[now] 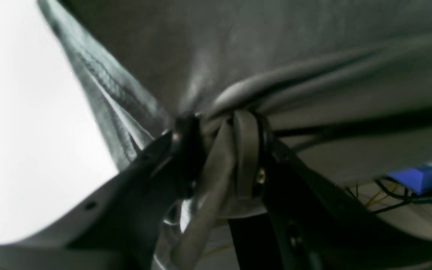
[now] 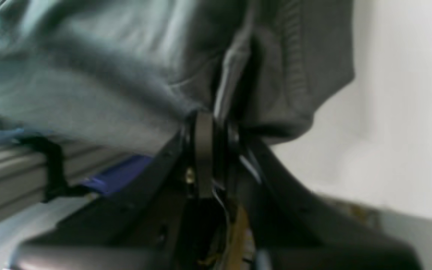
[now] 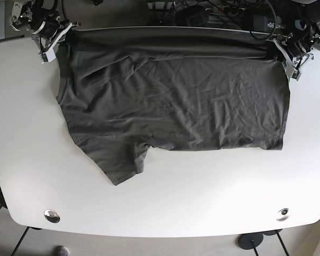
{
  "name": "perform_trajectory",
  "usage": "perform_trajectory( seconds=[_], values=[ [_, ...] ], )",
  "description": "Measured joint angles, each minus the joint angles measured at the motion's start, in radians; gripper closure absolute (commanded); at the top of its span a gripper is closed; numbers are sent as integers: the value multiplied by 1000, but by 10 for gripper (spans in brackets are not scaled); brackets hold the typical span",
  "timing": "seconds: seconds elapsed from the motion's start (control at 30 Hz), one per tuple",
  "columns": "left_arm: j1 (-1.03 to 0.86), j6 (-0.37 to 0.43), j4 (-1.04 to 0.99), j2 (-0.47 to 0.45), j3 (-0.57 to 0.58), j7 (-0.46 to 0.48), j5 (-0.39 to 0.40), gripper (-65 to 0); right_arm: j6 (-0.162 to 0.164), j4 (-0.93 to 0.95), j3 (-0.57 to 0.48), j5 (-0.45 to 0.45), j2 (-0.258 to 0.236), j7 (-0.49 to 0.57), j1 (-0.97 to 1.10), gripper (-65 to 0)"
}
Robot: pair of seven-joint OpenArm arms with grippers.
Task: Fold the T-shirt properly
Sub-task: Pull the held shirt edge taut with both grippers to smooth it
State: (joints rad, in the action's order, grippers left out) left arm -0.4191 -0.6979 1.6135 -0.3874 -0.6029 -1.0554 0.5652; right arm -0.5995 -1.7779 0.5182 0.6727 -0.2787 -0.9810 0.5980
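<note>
Right gripper pinching shirt cloth

The right gripper (image 2: pixel 210 129) has its jaws closed on a bunched fold of the grey T-shirt (image 2: pixel 126 67).

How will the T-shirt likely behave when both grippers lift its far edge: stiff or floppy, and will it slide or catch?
Probably floppy: the T-shirt bunches into folds inside the left gripper and creases across the table. It likely sags between grips, and seems light enough to drag smoothly.

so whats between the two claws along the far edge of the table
In the base view, the T-shirt's far edge stretches between the left claw and right claw, each pinching a corner.
</note>
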Motion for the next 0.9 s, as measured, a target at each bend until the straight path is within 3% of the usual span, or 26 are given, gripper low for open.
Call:
perform_trajectory(
  seconds=[0.2,0.27,0.4,0.5,0.6,0.9],
  values=[
    [4,-3,0,-3,-21,1,-76,-160,-4,-28,17,8,-20,0,22,-35],
    [4,-3,0,-3,-25,1,-76,-215,-3,-65,20,6,-20,0,35,-48],
    [3,-1,43,0,-74,-15,-115,-319,-14,-182,56,-2,-14,1,65,-260],
    [5,1,142,2,-75,-13,-108,-336,-86,-197,56,-3,5,-1,58,-354],
    [24,0,204,1,-75,-14,-105,-336,-91,-196,50,-16,26,-23,10,-354],
    [53,0,210,3,-75,-14,-105,-332,-89,-142,-266,-20,27,-18,-204,-354]
  ],
)
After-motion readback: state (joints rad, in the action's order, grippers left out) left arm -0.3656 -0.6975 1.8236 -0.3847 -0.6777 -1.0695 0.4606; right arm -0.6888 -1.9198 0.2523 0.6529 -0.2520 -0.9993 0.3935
